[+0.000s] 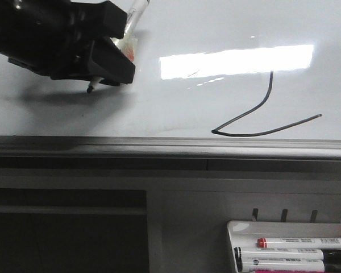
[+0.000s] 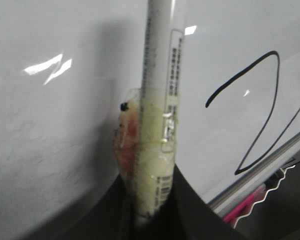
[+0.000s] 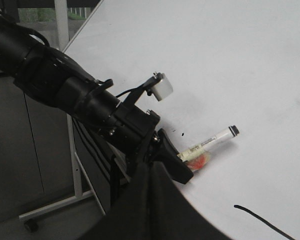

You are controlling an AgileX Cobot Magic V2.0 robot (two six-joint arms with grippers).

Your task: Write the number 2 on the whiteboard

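The whiteboard (image 1: 176, 108) fills the upper front view. The number 2 (image 1: 265, 109) is a thin black line on its right part, its base stroke near the grey lower edge. My left gripper (image 1: 122, 42) is at the upper left, shut on a white marker (image 1: 131, 20) wrapped in yellowish tape. The black tip (image 1: 91, 88) points at the board, well left of the 2. In the left wrist view the jaws (image 2: 152, 200) clamp the taped marker (image 2: 160, 75), with the 2 (image 2: 262, 115) beside it. My right gripper (image 3: 152, 200) is shut and empty, off the board's edge.
A small white tray (image 1: 233, 233) with several markers hangs below the board's grey edge (image 1: 170, 148) at the lower right. A pink marker (image 2: 245, 205) shows in the left wrist view. The left arm (image 3: 65, 90) and the board's stand leg (image 3: 65, 200) show in the right wrist view.
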